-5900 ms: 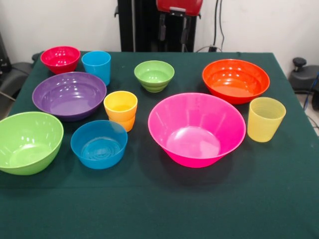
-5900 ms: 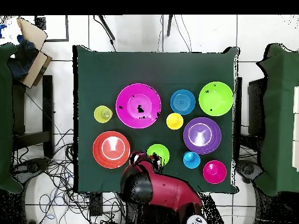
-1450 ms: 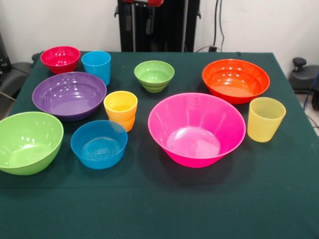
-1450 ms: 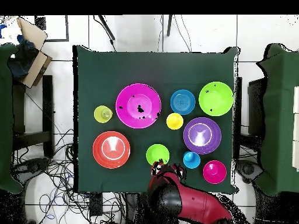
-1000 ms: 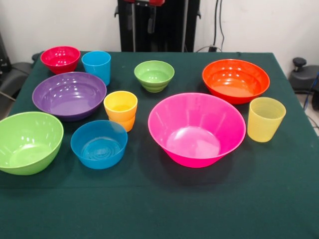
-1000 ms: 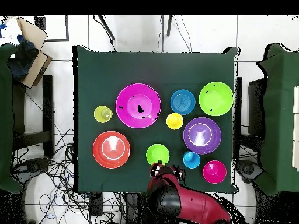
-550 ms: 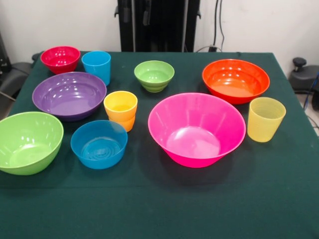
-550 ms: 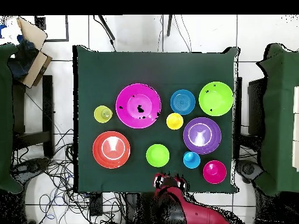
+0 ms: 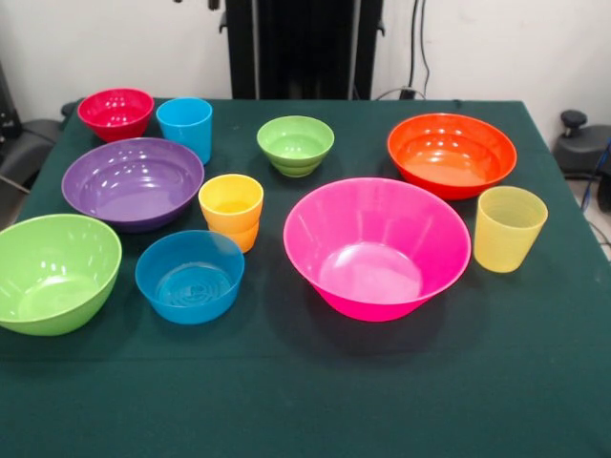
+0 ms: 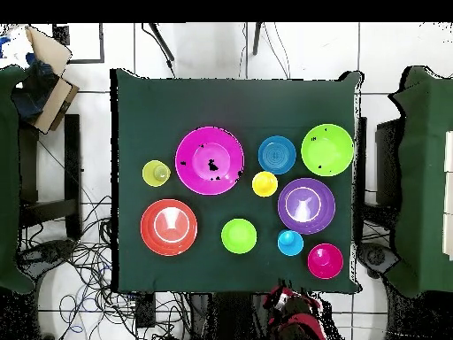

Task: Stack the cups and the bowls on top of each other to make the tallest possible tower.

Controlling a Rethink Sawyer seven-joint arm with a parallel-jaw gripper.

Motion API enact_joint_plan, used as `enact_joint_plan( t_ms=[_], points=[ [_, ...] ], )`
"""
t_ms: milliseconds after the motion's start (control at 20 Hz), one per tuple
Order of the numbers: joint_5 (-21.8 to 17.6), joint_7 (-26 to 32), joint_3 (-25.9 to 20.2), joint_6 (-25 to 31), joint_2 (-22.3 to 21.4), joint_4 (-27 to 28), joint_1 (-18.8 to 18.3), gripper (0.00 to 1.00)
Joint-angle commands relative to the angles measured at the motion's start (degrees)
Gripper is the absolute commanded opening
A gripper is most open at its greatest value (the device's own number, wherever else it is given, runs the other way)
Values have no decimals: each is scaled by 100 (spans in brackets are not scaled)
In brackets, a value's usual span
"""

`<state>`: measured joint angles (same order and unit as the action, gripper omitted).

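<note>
Nothing is stacked: every piece sits upright and apart on the green table (image 9: pixel 305 401). The big pink bowl (image 9: pixel 376 246) is near the middle, the pale yellow cup (image 9: pixel 509 228) just beside it and the orange bowl (image 9: pixel 451 153) behind. Across from them stand the orange-yellow cup (image 9: pixel 231 210), mid blue bowl (image 9: pixel 189 275), purple bowl (image 9: pixel 133 181) and lime bowl (image 9: pixel 52 270). My gripper (image 10: pixel 285 303) hangs off the table's edge (overhead only); my jaws are wide open.
</note>
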<state>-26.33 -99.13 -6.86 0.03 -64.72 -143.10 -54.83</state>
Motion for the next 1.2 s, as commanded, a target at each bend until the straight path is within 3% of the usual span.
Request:
enact_joint_plan(
  t_ms=[50,300,800,1050,1200],
  points=[
    [-239,-423,-147,304,521,584,1066,100],
    [-172,-534,-71,-2,1206,1026,1420,100],
    [-28,-670,81,-32,1557,1367,1703,100],
    [113,-664,65,271,1322,1412,1742,100],
    [256,-604,37,660,894,1326,1773,100]
  ],
)
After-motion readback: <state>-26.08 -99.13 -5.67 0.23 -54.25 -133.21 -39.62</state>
